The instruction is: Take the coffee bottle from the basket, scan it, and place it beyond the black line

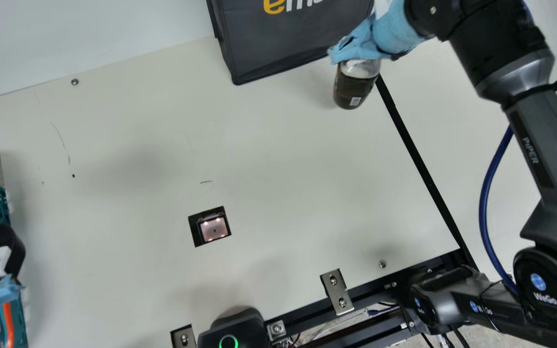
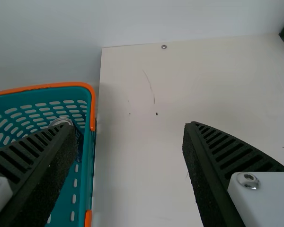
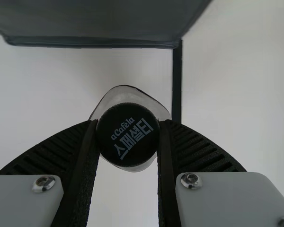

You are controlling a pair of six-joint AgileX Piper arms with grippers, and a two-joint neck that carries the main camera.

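1 btl (image 1: 353, 88) in R gripper (image 1: 361, 46), nr blk line (image 1: 418, 159).

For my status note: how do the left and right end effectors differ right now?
The left end effector is open and empty, while the right end effector is closed on the black cap of the coffee bottle. The left end effector is at the teal basket; the right end effector is by the dark bag and the black line. Both have black ribbed fingers.
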